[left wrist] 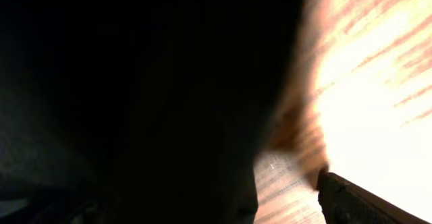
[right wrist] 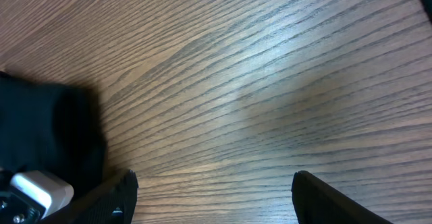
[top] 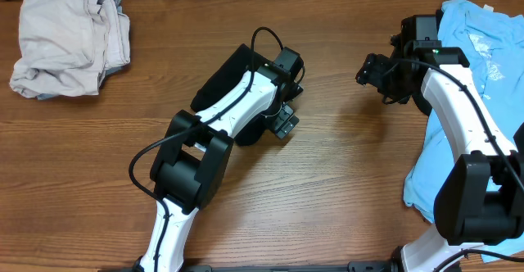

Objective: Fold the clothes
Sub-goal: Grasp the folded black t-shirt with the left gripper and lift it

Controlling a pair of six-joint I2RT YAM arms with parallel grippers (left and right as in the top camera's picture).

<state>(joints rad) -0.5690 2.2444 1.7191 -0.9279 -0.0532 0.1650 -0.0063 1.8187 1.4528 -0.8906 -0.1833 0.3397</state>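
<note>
"Black fingers of the left claw [top: 281,123] stand spread wide, pinching nothing I can make out. Its own camera shows one finger [left wrist: 354,200] low at the right and dark cloth across the rest," says the first.

"And that cloth?" asks the second.

"The plain black short-sleeved T-shirt [top: 219,79], folded into a small dark bundle near the middle of the brown wood-grain counter [top: 344,182], mostly under the left arm. The claw hangs right at its edge; whether it touches, I cannot tell."

"The right claw [right wrist: 214,183]?"

"Released too, jaws apart over bare wood, pointing toward the black shirt but clear of it. Behind that arm the light-blue printed tee [top: 483,38] lies spread at the counter's right edge. The crumpled cream garment [top: 65,43] sits well apart in the far left corner."

"So which step?"

"I judge it near the end of folding the black shirt: nothing is gripped and it is already folded small. Next, the left claw needs to close on the folded shirt's edge while the right claw stays still. Dark cloth in a bundle makes the hem hard to find."
</note>
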